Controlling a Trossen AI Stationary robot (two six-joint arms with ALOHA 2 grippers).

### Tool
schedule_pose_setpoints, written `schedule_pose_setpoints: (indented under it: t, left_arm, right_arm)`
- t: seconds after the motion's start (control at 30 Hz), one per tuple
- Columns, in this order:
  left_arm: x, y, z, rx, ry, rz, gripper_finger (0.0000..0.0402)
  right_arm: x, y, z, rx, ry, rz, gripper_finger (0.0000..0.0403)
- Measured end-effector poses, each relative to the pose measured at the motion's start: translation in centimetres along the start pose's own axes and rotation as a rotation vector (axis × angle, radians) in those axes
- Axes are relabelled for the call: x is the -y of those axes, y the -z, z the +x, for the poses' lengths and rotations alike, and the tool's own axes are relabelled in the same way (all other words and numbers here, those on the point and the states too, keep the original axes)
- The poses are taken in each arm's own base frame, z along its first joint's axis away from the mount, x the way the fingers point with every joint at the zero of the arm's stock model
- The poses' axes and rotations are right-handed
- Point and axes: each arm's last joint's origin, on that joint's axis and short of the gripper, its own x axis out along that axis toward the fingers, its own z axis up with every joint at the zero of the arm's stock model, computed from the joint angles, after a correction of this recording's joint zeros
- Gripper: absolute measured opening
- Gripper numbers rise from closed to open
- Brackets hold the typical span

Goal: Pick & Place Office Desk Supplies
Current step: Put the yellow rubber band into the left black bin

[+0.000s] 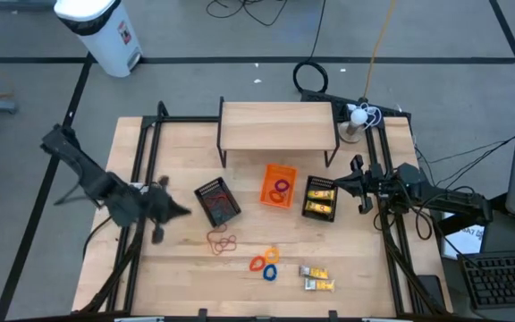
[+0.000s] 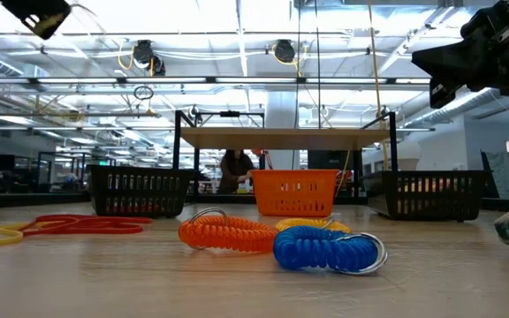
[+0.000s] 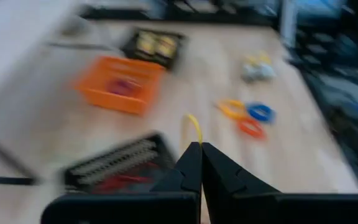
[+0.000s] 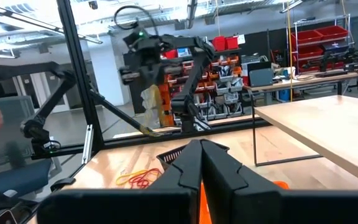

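Beside the mesh bin (image 1: 217, 202), left gripper (image 1: 184, 210), jaws closed.

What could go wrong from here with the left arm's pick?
The left gripper pinches the yellow rubber band only at its fingertips, so it may slip out before reaching a bin. Released beside the near black mesh bin, the springy band might catch its rim or fall outside. The right gripper waits.
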Motion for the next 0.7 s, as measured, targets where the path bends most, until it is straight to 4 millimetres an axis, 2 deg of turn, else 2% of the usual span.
schedule_pose_setpoints:
  t: [0.1,0.23,0.37,0.7]
  left_arm:
    - [-1.4,0.6,-1.0,0.063,-0.090,0.033,0.0001]
    - [-2.8,2.0,-1.3,0.120,-0.118,0.062,0.0001]
    - [-4.5,2.9,-1.5,0.202,-0.157,-0.042,0.0001]
    - [-6.5,5.6,-0.9,0.211,-0.106,-0.093,0.0000]
  right_arm:
    - [0.0,0.0,0.0,0.000,0.000,-0.006,0.0004]
    - [0.0,0.0,0.0,0.000,0.000,-0.015,0.0004]
    - [0.0,-0.1,0.0,0.012,-0.002,-0.027,0.0004]
    - [0.0,-0.2,0.0,0.016,-0.004,-0.027,0.0004]
